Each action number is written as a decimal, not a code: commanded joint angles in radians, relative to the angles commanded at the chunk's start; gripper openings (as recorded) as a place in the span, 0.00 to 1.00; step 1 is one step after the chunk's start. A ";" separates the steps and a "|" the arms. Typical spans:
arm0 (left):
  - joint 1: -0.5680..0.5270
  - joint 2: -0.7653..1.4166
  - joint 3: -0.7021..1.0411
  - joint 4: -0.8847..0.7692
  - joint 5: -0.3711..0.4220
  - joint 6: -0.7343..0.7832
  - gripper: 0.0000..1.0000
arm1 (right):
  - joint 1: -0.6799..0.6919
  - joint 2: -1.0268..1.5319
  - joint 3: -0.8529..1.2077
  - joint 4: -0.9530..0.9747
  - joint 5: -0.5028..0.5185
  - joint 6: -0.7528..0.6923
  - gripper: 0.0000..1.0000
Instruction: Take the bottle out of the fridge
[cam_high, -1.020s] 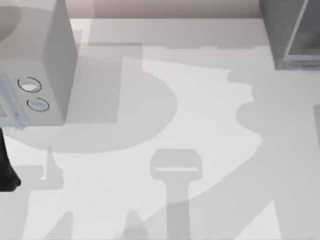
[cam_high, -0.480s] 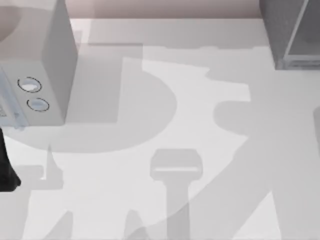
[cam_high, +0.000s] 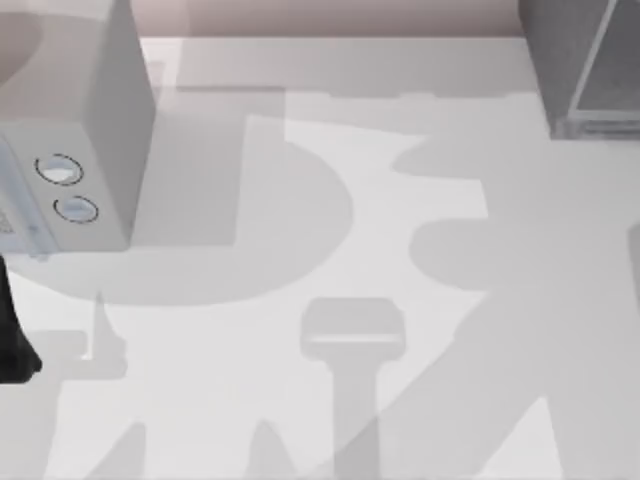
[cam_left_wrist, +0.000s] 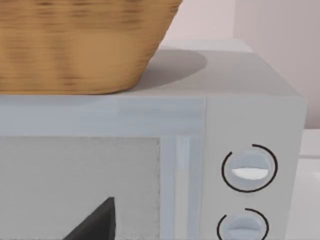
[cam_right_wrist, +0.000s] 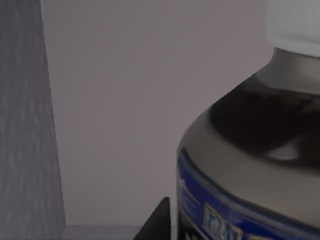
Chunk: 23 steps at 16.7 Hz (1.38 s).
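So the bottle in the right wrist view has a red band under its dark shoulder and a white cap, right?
Not quite: the band is blue, not red. The right wrist view shows the bottle close up, with a blue label band below its dark shoulder and the white cap on top, as you said.

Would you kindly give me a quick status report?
Right wrist view close on bottle, inside fridge. Left arm parked beside microwave. Nothing seen blocking.
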 joint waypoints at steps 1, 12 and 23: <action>0.000 0.000 0.000 0.000 0.000 0.000 1.00 | -0.004 -0.030 -0.041 0.014 -0.004 0.000 0.00; 0.000 0.000 0.000 0.000 0.000 0.000 1.00 | -0.035 -0.235 -0.390 0.116 -0.038 0.003 0.00; 0.000 0.000 0.000 0.000 0.000 0.000 1.00 | 0.024 -0.647 -0.570 -0.111 0.008 -0.010 0.00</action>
